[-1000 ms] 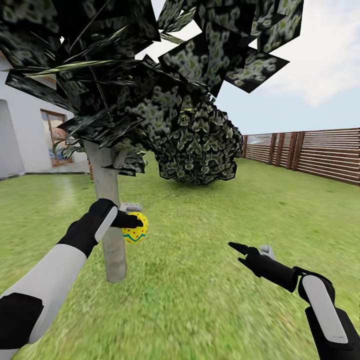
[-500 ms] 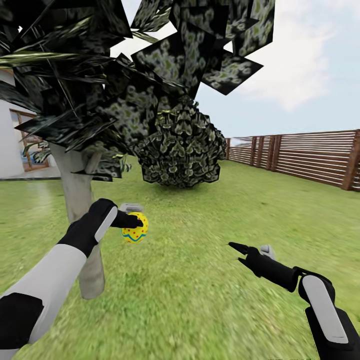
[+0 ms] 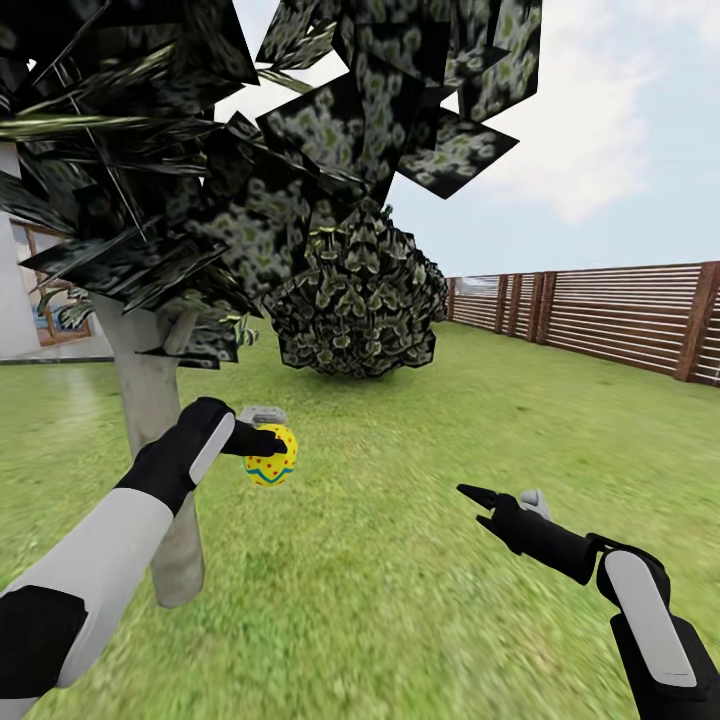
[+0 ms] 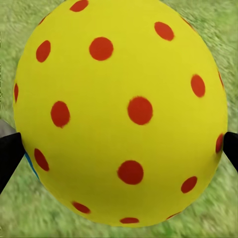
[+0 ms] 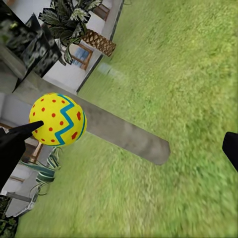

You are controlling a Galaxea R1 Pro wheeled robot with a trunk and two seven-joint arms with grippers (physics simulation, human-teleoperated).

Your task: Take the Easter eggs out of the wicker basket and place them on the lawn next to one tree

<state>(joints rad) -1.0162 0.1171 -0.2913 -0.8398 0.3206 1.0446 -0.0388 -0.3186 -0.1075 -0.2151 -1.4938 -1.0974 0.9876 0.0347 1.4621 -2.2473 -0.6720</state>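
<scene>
One Easter egg (image 3: 272, 456), yellow with red dots and a blue zigzag, hangs above the lawn (image 3: 400, 600) with my left gripper (image 3: 266, 443) shut on it. Up close in the left wrist view, the egg (image 4: 121, 111) sits between the two black fingertips (image 4: 9, 154). The tree's pale grey trunk (image 3: 152, 420) stands just left of and behind that hand, under a dark angular crown (image 3: 250, 130). My right gripper (image 3: 497, 496) is open and empty, low on the right; its camera sees the egg (image 5: 57, 119) in front of the trunk (image 5: 119, 132). The wicker basket is out of view.
A dense dark shrub (image 3: 360, 300) stands mid-lawn behind the egg. A brown slatted fence (image 3: 620, 315) runs along the right. A white house wall (image 3: 12, 310) lies at far left, with a spiky striped plant on a brown woven-looking base (image 5: 99, 42) beside it.
The whole view has swung right, so the trunk and house now sit further left in the picture. Both arms keep the same pose, and the egg stays in the left gripper.
</scene>
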